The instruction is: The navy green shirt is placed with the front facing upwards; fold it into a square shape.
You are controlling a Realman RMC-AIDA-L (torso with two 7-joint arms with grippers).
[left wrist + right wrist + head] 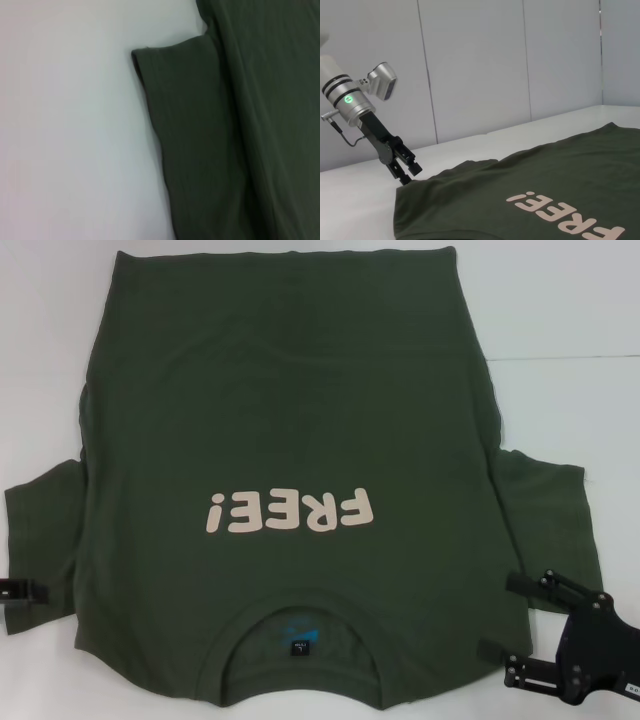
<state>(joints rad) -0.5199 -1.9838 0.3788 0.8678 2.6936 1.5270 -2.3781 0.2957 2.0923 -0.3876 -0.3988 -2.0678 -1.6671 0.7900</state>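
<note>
The navy green shirt (300,390) lies flat on the white table, front up. Its pale "FREE!" lettering (290,512) and its collar (300,625) are toward me. My right gripper (498,613) is open at the near right, one finger at the right sleeve's near edge and the other by the shoulder. My left gripper (20,590) shows only at the left border, at the left sleeve's outer edge. In the right wrist view the left gripper (409,176) touches down at the corner of the shirt (545,170). The left wrist view shows the sleeve (200,125), part of the shirt's body and bare table.
The white table (570,310) extends past the shirt on the right and far side, with a seam line (560,358) across it. Pale wall panels (480,65) stand behind the table. Bare tabletop (70,130) lies beside the left sleeve.
</note>
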